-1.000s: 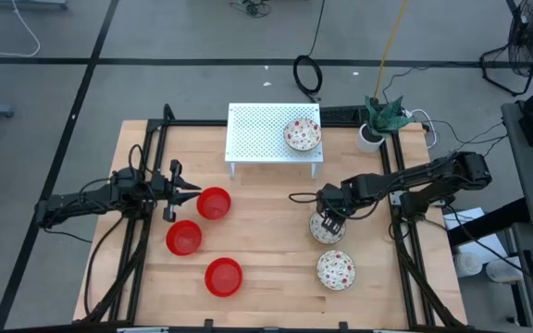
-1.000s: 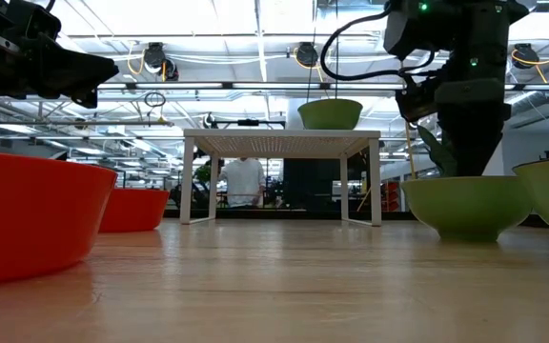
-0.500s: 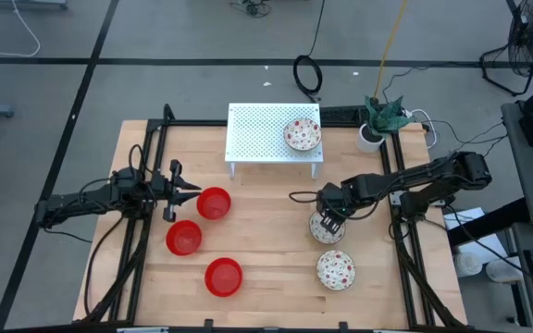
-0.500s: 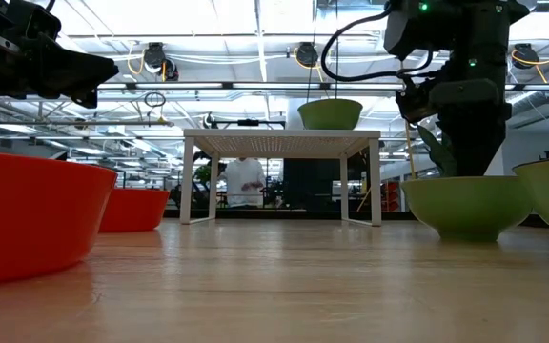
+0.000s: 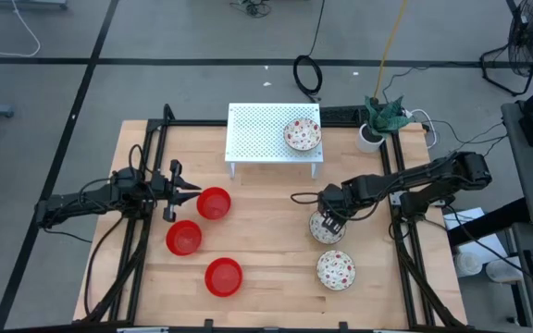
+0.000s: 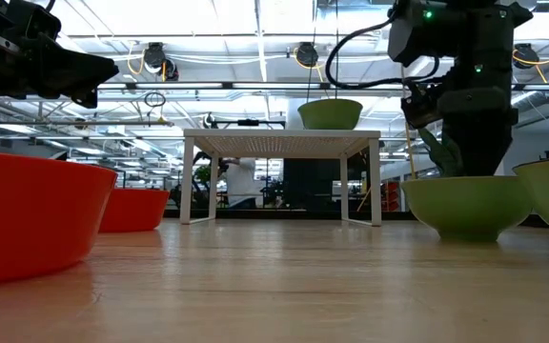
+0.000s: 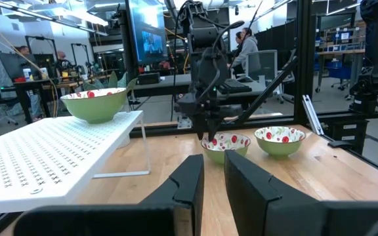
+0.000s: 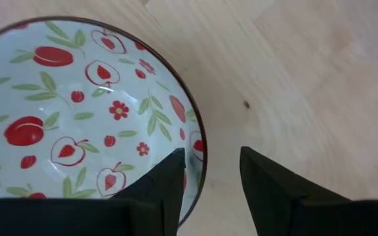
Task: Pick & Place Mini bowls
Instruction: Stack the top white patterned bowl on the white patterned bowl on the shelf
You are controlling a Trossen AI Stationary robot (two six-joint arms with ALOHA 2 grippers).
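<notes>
Right wrist view showed the patterned bowl sitting upright on the table, mouth up; being round, it had no long axis. The right end effector stood over it with its fingers straddling the rim, one inside and one outside, parted and not clamped on it. From above, this bowl lay on the table's right half, partly hidden under the end effector. A second patterned bowl sat nearer the front edge, and a third rested on the white perforated stand. Three red bowls lay upright on the left half. The left end effector hovered just beside the rearmost red one, fingers narrowly parted, holding nothing.
</notes>
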